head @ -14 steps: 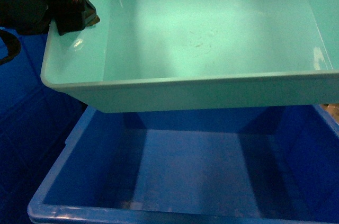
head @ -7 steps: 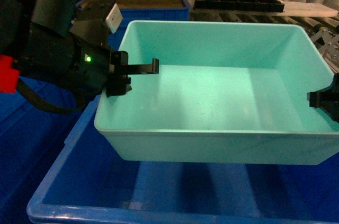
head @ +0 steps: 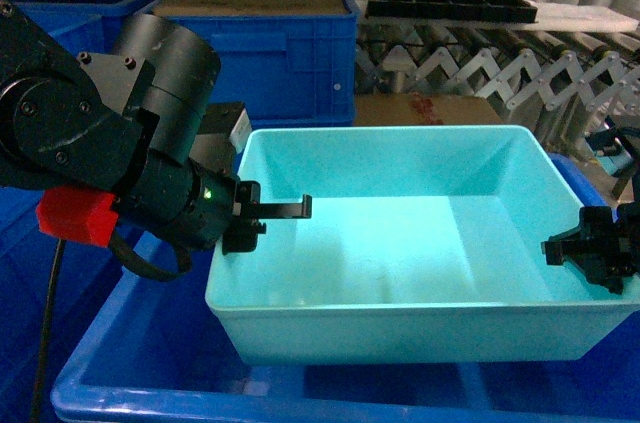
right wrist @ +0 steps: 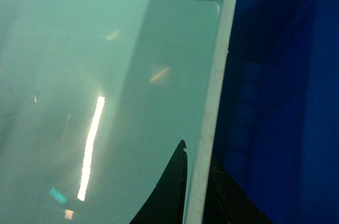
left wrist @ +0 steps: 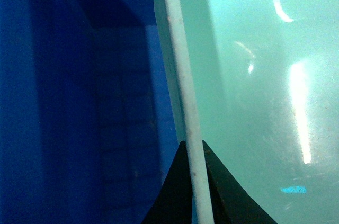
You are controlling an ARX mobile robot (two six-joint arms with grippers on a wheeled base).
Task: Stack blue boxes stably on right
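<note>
Behind: blue crates [head: 290,38], roller conveyor [head: 480,73]. Turquoise tub [head: 420,333] is held at royal-blue tub's opening, its rim above the blue rim. My left hand [head: 262,215] clamps its left rim; my right hand [head: 585,253] pinches right rim [right wrist: 212,128], fingers either side.

The turquoise tub [head: 420,243] is a shallow, smooth-walled rectangular box with a flared pale rim, open side up and about level. Its left rim sits between the fingers of the left pincer [head: 262,220], its right rim between those of the right pincer [head: 590,253], so it spans the gap from one to the other. Below both pincers lies the royal-blue tub [head: 130,373], larger and deeper, with the turquoise tub held at its opening.
</note>
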